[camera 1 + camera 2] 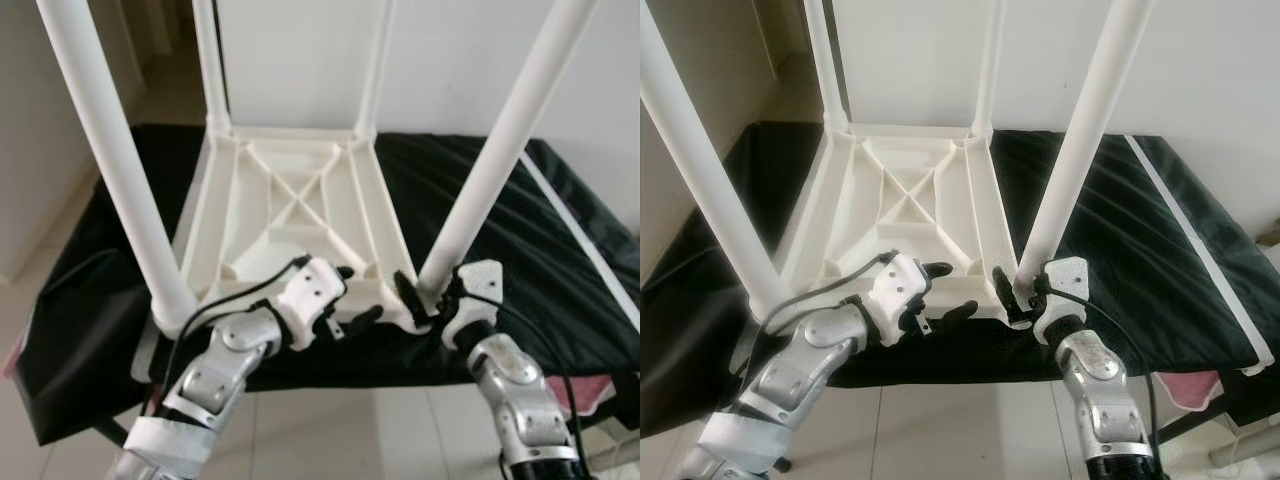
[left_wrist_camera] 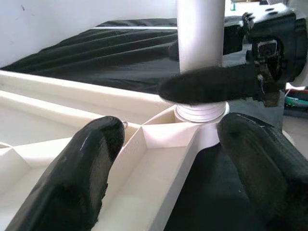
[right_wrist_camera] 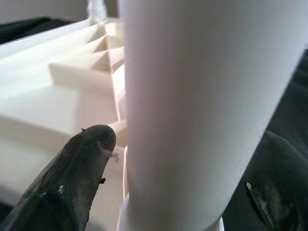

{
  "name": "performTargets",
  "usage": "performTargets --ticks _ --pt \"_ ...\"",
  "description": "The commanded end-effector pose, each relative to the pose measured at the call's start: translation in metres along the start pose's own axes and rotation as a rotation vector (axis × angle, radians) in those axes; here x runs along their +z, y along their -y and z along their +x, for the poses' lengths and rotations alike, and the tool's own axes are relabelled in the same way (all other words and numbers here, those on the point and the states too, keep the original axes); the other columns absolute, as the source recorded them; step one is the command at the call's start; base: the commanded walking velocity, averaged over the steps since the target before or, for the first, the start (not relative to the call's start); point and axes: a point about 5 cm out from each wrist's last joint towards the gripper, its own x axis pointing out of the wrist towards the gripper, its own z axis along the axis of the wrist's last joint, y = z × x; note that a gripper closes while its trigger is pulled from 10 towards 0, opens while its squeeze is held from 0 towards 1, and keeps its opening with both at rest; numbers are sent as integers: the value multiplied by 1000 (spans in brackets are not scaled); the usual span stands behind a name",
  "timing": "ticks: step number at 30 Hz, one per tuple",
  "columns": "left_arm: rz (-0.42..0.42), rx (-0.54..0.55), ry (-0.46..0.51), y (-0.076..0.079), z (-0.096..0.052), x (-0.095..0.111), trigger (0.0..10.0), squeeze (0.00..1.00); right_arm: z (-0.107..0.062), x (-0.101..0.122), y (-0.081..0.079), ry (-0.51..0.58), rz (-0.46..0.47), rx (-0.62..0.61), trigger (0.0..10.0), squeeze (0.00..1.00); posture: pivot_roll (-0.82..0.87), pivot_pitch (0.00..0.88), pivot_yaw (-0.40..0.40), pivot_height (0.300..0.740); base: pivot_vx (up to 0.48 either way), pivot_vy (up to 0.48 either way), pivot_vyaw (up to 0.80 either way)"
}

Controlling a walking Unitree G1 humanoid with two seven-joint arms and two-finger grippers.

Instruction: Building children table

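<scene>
White plastic children's table (image 1: 290,205) lies upside down on a black cloth (image 1: 560,240) over the worktop, ribbed underside up with an X brace at centre. Four round white legs stand upright from its corners. Right hand (image 1: 425,300), at 5 o'clock of the table, is open around the base of the near right leg (image 1: 500,150). Left hand (image 1: 355,295), fingers apart, hovers over the near edge at 6 o'clock.

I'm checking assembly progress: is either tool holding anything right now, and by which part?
The right tool is open around the near right table leg at its base, not gripping it, just above the corner socket. The left tool is open, straddling the tabletop's near edge, holding nothing.
</scene>
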Motion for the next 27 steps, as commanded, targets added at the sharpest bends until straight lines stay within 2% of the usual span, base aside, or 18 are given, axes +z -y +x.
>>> performTargets --ticks 1,3,4,5,6,8,9,10,17,18,21,27 --pt "16 -34 -11 2 2 -1 10000 0 3 0 -2 -6 -8 81 10000 0 -50 4 -21 740 0 0 0" --pt "16 -34 -11 2 2 -1 10000 0 3 0 -2 -6 -8 81 10000 0 -50 4 -21 740 0 0 0" --pt "18 -34 -14 1 2 -1 10000 0 4 -1 -1 -23 -10 137 10000 0 -45 5 -23 740 0 0 0" --pt "18 -34 -14 1 2 -1 10000 0 4 -1 -1 -23 -10 137 10000 0 -45 5 -23 740 0 0 0" --pt "18 -33 -14 0 1 -1 10000 0 3 -2 0 -30 -18 151 6706 0 -42 6 -25 740 0 0 0" --pt "18 -33 -14 0 1 -1 10000 0 3 -2 0 -30 -18 151 6706 0 -42 6 -25 740 0 0 0" --pt "14 -32 -16 0 1 -1 10000 0 2 -3 1 -40 -23 167 1529 0 -41 6 -26 740 0 0 0" --pt "11 -31 -18 1 0 -2 10000 0 1 -4 3 -47 -25 174 0 0 -38 6 -28 740 0 0 0" --pt "8 -30 -17 2 1 -2 10000 0 -1 -7 7 -63 -8 179 275 0 -37 7 -31 740 0 0 0" --pt "8 -30 -16 1 1 -1 10000 0 -1 -8 9 -68 12 162 10000 0 -37 9 -30 740 0 0 0" --pt "11 -31 -15 1 1 -1 10000 0 0 -9 9 -73 52 142 10000 0 -40 10 -26 740 0 0 0" --pt "11 -33 -12 3 2 -1 10000 0 1 -9 10 -67 42 60 10000 0 -44 15 -23 740 0 0 0"
